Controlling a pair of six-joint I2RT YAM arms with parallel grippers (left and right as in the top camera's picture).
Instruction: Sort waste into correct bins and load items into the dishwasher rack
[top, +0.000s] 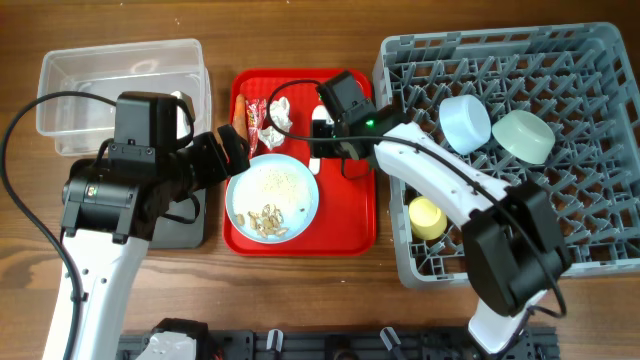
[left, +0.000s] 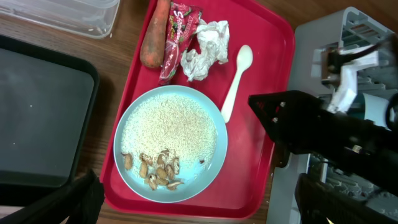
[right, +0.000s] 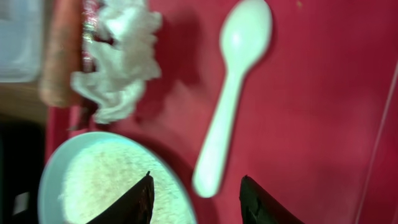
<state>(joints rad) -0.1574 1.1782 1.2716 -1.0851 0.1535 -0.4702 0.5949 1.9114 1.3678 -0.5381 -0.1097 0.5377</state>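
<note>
The pale blue plate (top: 305, 210) lies on the red serving tray with rice (left: 168, 127) and brown scraps (left: 155, 168). Behind it lie the carrot piece (left: 155, 43), wrapper (left: 177, 37), tissue (left: 205, 46) and white spoon (right: 230, 93). My right gripper (right: 196, 177) is open, low over the tray, its fingers either side of the spoon's handle end. My left gripper (left: 196, 199) is wide open high by the plate's back-left edge. The light blue bowl (top: 464, 123), mint bowl (top: 523, 136) and yellow cup (top: 427, 217) sit in the grey rack (top: 500, 275).
The clear tub (top: 120, 85) stands at the far left. The black tray (top: 185, 230) lies in front of it, partly under my left arm. The red serving tray (top: 350, 210) lies between the bins and the rack. My two grippers are close together over it.
</note>
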